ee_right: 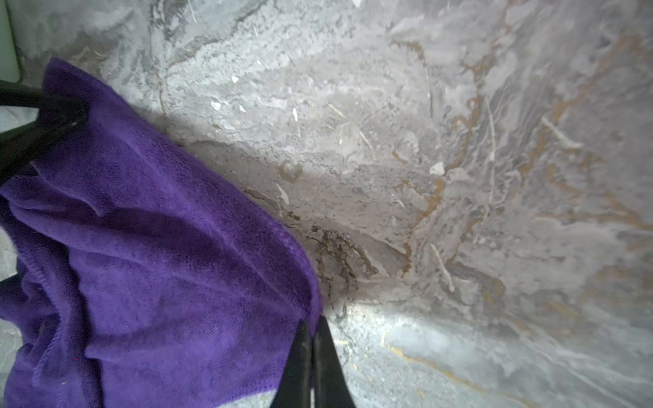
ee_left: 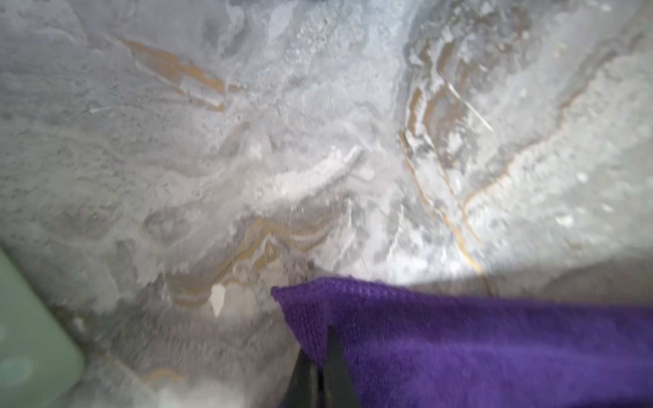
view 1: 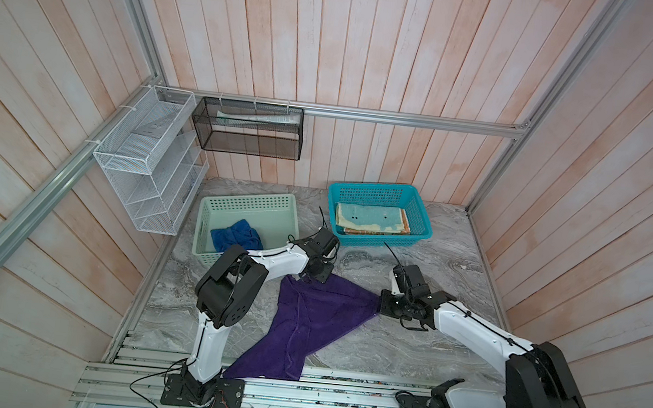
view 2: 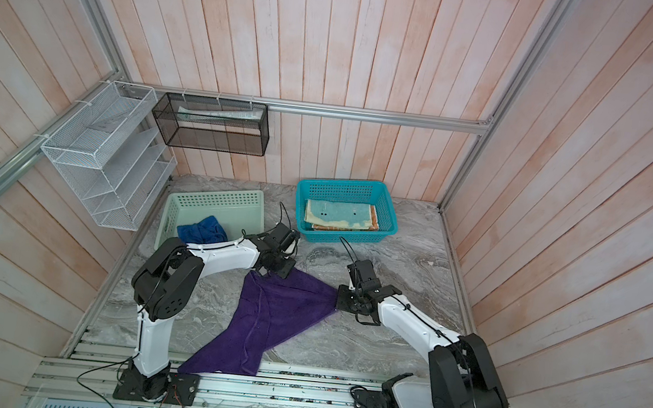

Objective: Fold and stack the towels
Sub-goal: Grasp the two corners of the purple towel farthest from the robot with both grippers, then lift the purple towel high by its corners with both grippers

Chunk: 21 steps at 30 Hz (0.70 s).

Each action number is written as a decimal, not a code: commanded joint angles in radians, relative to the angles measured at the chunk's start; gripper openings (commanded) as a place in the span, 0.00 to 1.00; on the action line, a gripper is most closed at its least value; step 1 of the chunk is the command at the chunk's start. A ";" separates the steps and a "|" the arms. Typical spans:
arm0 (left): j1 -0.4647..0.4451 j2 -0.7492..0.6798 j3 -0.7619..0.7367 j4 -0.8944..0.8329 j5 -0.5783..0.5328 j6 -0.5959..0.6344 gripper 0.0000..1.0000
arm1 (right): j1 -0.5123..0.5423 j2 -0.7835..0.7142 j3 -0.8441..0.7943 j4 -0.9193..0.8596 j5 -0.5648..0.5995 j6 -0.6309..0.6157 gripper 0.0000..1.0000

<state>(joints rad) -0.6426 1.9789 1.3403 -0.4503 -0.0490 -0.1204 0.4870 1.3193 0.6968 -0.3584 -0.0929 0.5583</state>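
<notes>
- The left fingers (ee_left: 335, 371) were pressed together, pinching one far corner of the plain purple terry towel (view 1: 315, 321).
- The right fingers (ee_right: 330, 367) were likewise closed on the opposite far corner.
- Between them the towel's far edge stretched taut over the grey marble-patterned desk (view 1: 405, 339). The rest trailed rumpled, its near end reaching the metal rail (view 1: 336, 398) at the front.
- The step in hand appeared to be spreading this towel flat before folding. The next move likely called for both arms to draw the cloth back together, under even tension.
- At the back, a folded teal towel (view 1: 369, 218) lay on a folded orange-peach towel (view 1: 355, 230) inside a teal plastic basket (view 1: 376, 190).
- A crumpled royal blue towel (view 1: 237, 236) sat in a mint-green plastic basket (view 1: 250, 200) just beside the left arm, which might crowd it.
</notes>
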 commanded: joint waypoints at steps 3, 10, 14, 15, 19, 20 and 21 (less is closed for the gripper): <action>0.001 -0.229 0.046 -0.019 -0.009 0.036 0.00 | 0.007 -0.082 0.140 -0.139 0.114 -0.084 0.00; -0.003 -0.540 0.150 0.004 -0.003 0.075 0.00 | 0.006 -0.201 0.467 -0.298 0.321 -0.194 0.00; -0.029 -0.658 0.237 0.017 0.012 0.090 0.00 | 0.007 -0.241 0.686 -0.366 0.377 -0.296 0.00; -0.040 -0.675 0.259 0.020 0.015 0.097 0.00 | 0.006 -0.248 0.731 -0.373 0.370 -0.321 0.00; -0.136 -0.700 0.383 -0.010 0.000 0.162 0.00 | 0.008 -0.248 0.936 -0.422 0.332 -0.420 0.00; -0.171 -0.694 0.421 -0.035 -0.020 0.182 0.00 | 0.008 -0.242 0.986 -0.440 0.329 -0.443 0.00; -0.198 -0.688 0.449 -0.048 -0.037 0.193 0.00 | 0.009 -0.238 1.022 -0.454 0.330 -0.460 0.00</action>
<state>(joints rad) -0.7944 1.2793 1.7332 -0.4500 -0.0433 0.0040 0.4969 1.0729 1.6371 -0.7029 0.1967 0.2005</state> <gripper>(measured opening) 0.046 0.046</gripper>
